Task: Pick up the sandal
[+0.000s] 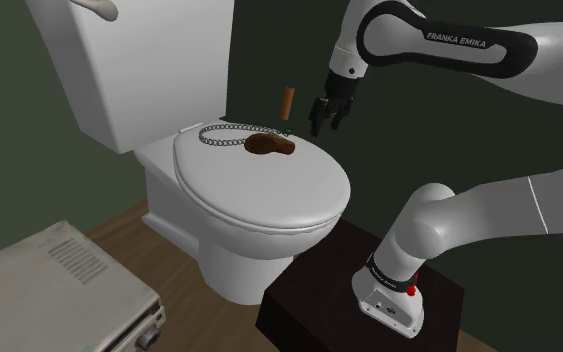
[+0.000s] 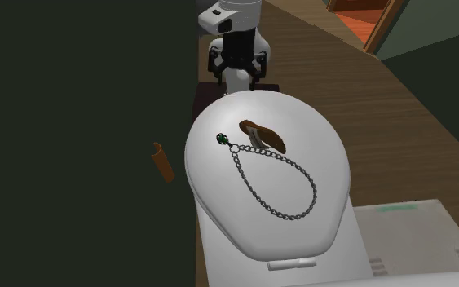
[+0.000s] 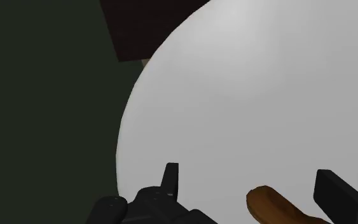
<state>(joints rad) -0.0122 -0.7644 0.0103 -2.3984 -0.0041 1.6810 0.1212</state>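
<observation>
Overhead, hand (image 1: 326, 126) spread wide, brown sandal (image 1: 271, 146) beside chain (image 1: 224, 135) on toilet lid (image 1: 269, 195)

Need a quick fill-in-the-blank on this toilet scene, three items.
1. The brown sandal lies on the toilet's closed ___.
2. The tool near it is ___, holding nothing.
3. The green pendant is attached to a looped ___.
Missing: lid; open; chain.
</observation>
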